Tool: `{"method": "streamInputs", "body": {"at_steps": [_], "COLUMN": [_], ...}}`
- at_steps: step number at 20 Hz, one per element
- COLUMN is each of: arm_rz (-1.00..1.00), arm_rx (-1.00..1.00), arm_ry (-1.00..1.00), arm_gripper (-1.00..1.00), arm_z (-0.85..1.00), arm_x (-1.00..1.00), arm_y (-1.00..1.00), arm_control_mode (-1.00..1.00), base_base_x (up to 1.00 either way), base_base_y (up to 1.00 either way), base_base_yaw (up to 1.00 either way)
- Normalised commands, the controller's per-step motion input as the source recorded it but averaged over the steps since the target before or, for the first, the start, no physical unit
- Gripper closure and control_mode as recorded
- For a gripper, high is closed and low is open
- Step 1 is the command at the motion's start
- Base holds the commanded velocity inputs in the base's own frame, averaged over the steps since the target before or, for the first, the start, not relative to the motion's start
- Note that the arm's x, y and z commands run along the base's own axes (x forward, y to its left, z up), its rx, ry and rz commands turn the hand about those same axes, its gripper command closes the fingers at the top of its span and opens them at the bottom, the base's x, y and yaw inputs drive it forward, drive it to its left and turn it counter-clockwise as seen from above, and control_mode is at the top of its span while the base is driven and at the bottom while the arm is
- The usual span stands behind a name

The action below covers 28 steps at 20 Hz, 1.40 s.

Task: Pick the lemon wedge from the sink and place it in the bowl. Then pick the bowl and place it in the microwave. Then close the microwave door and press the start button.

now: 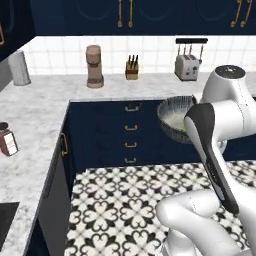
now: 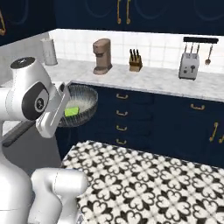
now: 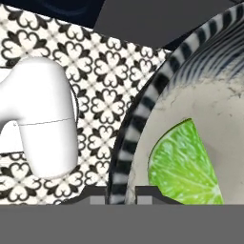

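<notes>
A: Status of gripper?
B: Clamped on the rim of the bowl, one finger outside the ribbed wall, the other inside against the pale lining. Rim running straight up between the jaws.

A: Location of load?
B: Bowl carried in the air above the patterned floor, clear of the counter. Lemon wedge lying on the bowl's floor, just beside the inner finger, not touching it as far as visible.

A: Handling notes?
B: Bowl judged rigid, likely ceramic: no give under the pinch, glaze probably slick, breakable if dropped. Single-edge hold puts the weight off to one side of the jaws; tipping probable under fast swings. Wedge light, loose, wet-looking; free to slide or roll out if tilted.

A: Hold point?
B: Rim, as taken now. Kept level for the microwave.
</notes>
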Motion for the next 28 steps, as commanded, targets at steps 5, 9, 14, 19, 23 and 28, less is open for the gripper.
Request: {"method": "streamInputs", "body": {"at_steps": [5,9,14,19,23,28], "arm_rz": [0.00,0.00,0.00,0.00,0.00,0.00], "arm_rx": [0.00,0.00,0.00,0.00,0.00,0.00], "arm_ry": [0.00,0.00,0.00,0.00,0.00,0.00], "arm_gripper": [1.00,1.00,1.00,1.00,1.00,1.00], "arm_z": [0.00,0.00,0.00,0.00,0.00,0.00], "arm_x": [0.00,0.00,0.00,0.00,0.00,0.00], "arm_y": [0.00,0.00,0.00,0.00,0.00,0.00], "arm_control_mode": [1.00,1.00,1.00,1.00,1.00,1.00], "base_base_x": [0.00,0.00,0.00,0.00,0.00,0.37], "base_base_y": [0.02,0.04,0.04,0.04,0.04,0.24], "base_base_yaw": [-0.99,-0.99,-0.99,-0.99,-0.98,-0.83]}}
